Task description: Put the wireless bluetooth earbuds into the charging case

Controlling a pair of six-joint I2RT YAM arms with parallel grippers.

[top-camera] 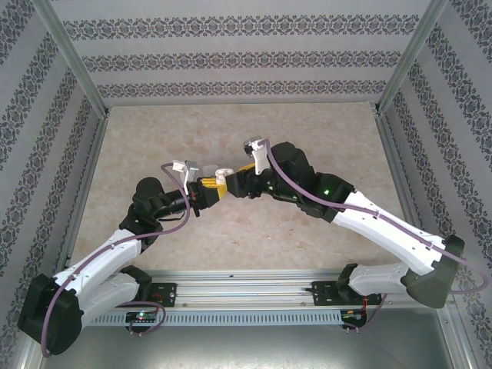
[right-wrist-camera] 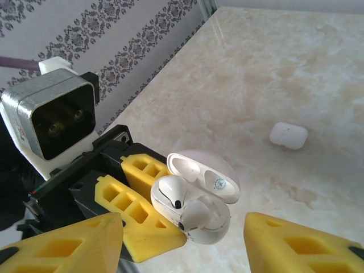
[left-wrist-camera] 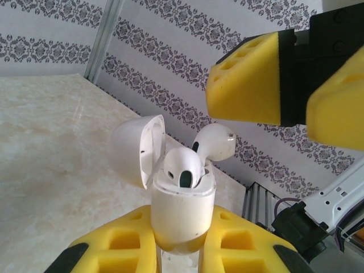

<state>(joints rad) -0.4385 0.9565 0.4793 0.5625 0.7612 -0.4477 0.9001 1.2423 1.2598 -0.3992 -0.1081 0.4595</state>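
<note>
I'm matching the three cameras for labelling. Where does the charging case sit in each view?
Top external: charging case, a small pale shape at mid-table where the two arms' tips meet.
Left wrist: bottom centre, upright, lid open to the left.
Right wrist: lower centre, lid open toward the table.
Shared landmark: the left gripper's yellow fingers, clamped on the case.
</note>
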